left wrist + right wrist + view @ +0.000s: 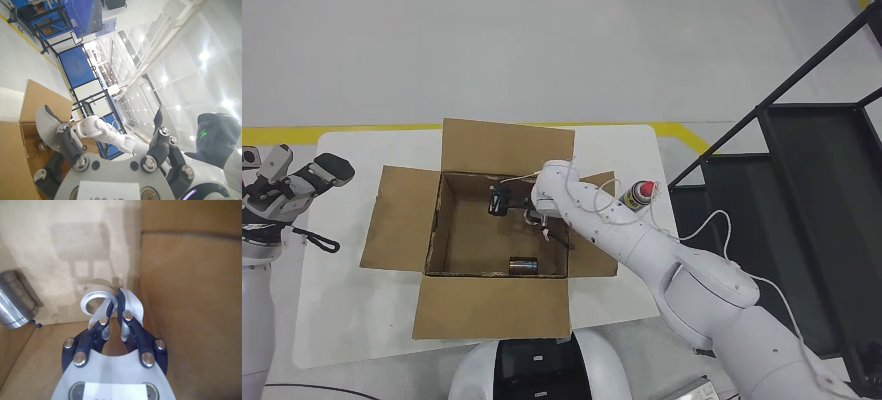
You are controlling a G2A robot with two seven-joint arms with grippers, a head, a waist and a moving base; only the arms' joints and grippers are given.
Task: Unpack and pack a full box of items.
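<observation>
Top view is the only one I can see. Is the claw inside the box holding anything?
Observer: Yes. The right claw is shut on the rim of a small silver ring, down inside the box.
Operator: What's the dark thing by the wall nearest the robot?
Observer: A shiny metal cylinder lying on its side on the box floor, with two tiny black bits beside it.
Operator: And my other claw?
Observer: The left claw is open and empty, pointing up toward the ceiling.
</observation>
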